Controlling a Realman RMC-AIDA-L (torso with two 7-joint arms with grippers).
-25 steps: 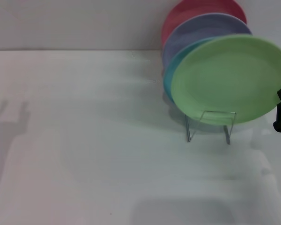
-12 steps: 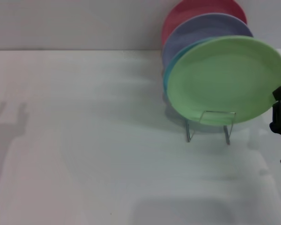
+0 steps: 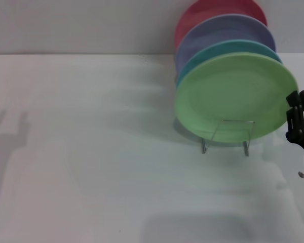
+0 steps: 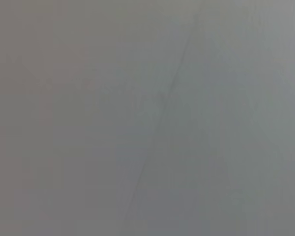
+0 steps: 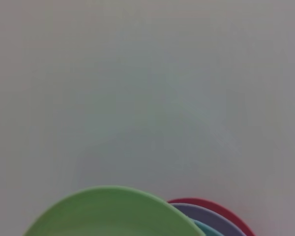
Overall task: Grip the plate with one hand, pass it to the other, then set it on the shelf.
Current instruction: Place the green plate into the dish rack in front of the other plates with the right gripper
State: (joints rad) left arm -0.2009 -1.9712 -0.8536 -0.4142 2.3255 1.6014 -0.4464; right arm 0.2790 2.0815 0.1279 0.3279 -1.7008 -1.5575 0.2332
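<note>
The light green plate [image 3: 235, 98] is standing on edge in the shelf [image 3: 228, 136], a thin silver wire rack sitting on the white desk [image 3: 91, 152] at the far right. It is the nearest of four plates lined up in the rack: the turquoise plate [image 3: 228, 48] is showing just behind it, then the lavender plate [image 3: 218, 30], and the red plate [image 3: 202, 12] is farthest back, close to the wall. The green plate is leaning slightly, its face turned toward the near left, and its lower rim is sitting behind the front wire loop of the shelf.

The right end effector [image 3: 299, 119] is hanging at the right edge of the head view, just beside the plate's right rim; its fingers are nearly closed at the rim. In the right wrist view, the green plate [image 5: 113, 214] is filling the lower edge, with the other plates' rims peeking out beside it.

The left end effector is out of sight; its wrist camera is showing only plain grey surface.
</note>
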